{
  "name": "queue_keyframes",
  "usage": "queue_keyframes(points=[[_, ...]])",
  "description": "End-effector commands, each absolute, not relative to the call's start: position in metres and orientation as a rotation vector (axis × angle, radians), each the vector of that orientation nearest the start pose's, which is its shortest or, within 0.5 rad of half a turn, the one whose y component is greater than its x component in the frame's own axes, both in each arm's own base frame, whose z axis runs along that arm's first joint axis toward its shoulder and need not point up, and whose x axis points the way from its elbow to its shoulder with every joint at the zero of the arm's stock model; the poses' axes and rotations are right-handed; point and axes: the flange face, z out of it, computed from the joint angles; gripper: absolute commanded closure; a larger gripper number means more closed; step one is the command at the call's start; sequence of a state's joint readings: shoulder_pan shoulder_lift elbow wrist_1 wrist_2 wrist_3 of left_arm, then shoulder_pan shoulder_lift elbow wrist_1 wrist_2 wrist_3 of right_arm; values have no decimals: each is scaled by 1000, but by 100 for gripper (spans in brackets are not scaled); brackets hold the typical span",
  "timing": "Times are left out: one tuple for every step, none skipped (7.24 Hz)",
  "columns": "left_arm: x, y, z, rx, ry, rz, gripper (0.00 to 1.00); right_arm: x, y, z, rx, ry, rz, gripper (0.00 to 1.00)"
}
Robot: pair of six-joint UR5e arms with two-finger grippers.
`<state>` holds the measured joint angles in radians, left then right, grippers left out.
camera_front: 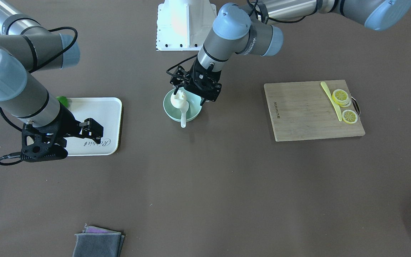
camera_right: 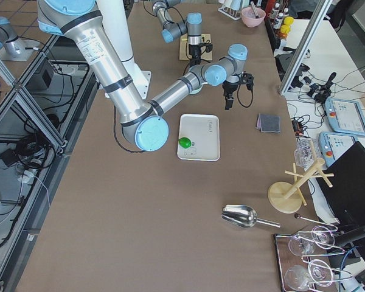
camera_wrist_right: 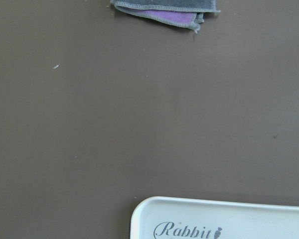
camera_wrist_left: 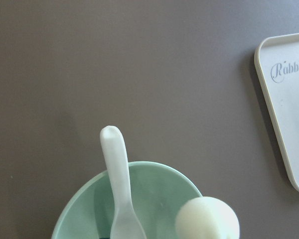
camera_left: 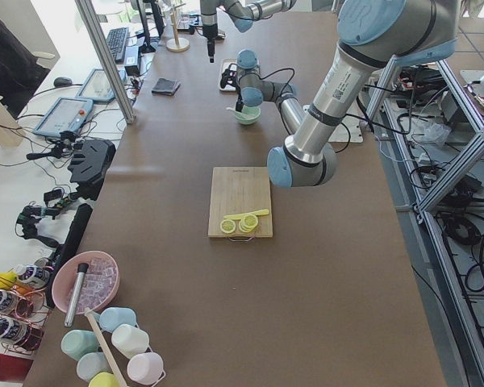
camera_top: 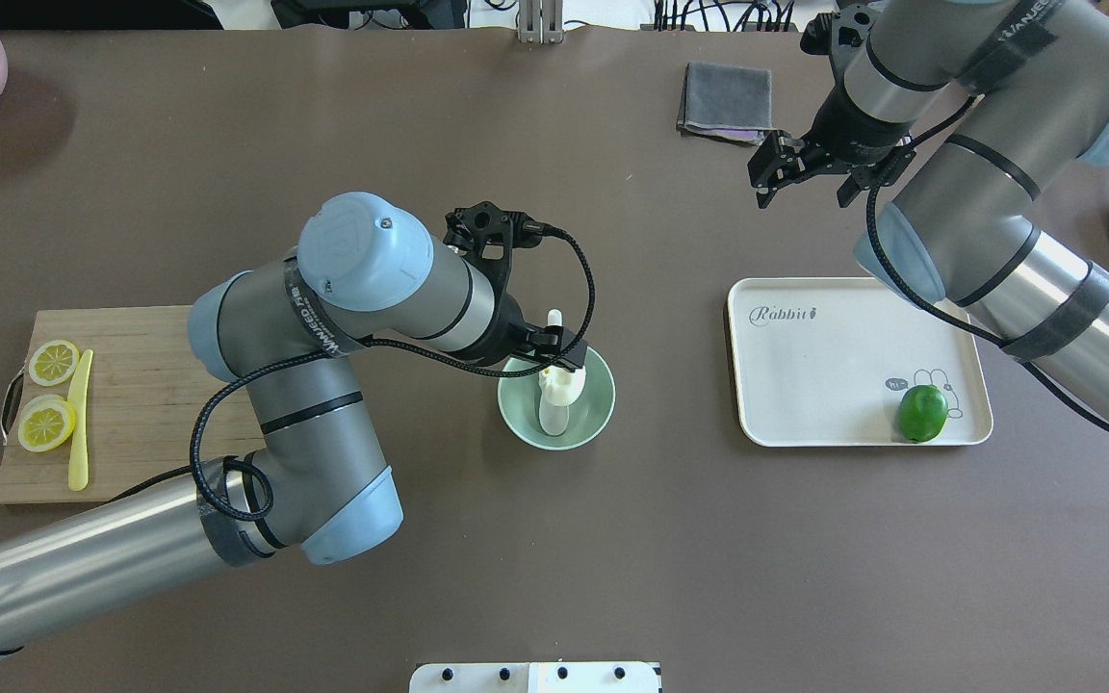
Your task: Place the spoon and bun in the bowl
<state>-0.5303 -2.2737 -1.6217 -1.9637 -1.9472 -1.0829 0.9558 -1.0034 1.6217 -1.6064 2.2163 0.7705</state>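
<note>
The pale mint-green bowl [camera_front: 194, 113] [camera_top: 597, 416] stands mid-table. The white bun [camera_front: 176, 100] [camera_top: 562, 383] lies inside it. The cream spoon [camera_front: 183, 116] rests in the bowl beside the bun, with its handle [camera_top: 554, 319] sticking out over the far rim. The left wrist view shows the spoon [camera_wrist_left: 117, 184], the bun [camera_wrist_left: 207, 219] and the bowl rim [camera_wrist_left: 154, 172] from above. My left gripper [camera_front: 189, 96] [camera_top: 555, 354] hovers just over the bowl, open and empty. My right gripper [camera_front: 95, 129] [camera_top: 802, 191] is open and empty beyond the tray's far edge.
A cream tray [camera_top: 834, 337] [camera_wrist_right: 224, 219] with a green lime [camera_top: 922, 412] lies to my right. A wooden board [camera_top: 141, 404] with lemon slices [camera_top: 46, 422] and a yellow stick [camera_top: 80, 419] lies to my left. A grey cloth [camera_top: 728, 96] is at the far side.
</note>
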Motion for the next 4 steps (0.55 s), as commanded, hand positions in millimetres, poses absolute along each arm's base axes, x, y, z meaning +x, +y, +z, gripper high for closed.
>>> queue_keyframes(points=[[530, -438, 168, 267, 1147, 163, 2, -329, -594, 303, 34, -843, -43, 0], [512, -452, 169, 276, 1133, 138, 2, -312, -601, 308, 40, -844, -26, 0], [454, -469, 193, 296, 1081, 186, 2, -269, -605, 329, 51, -841, -11, 0], [384, -484, 236, 355, 969, 284, 2, -226, -606, 373, 75, -821, -93, 0]])
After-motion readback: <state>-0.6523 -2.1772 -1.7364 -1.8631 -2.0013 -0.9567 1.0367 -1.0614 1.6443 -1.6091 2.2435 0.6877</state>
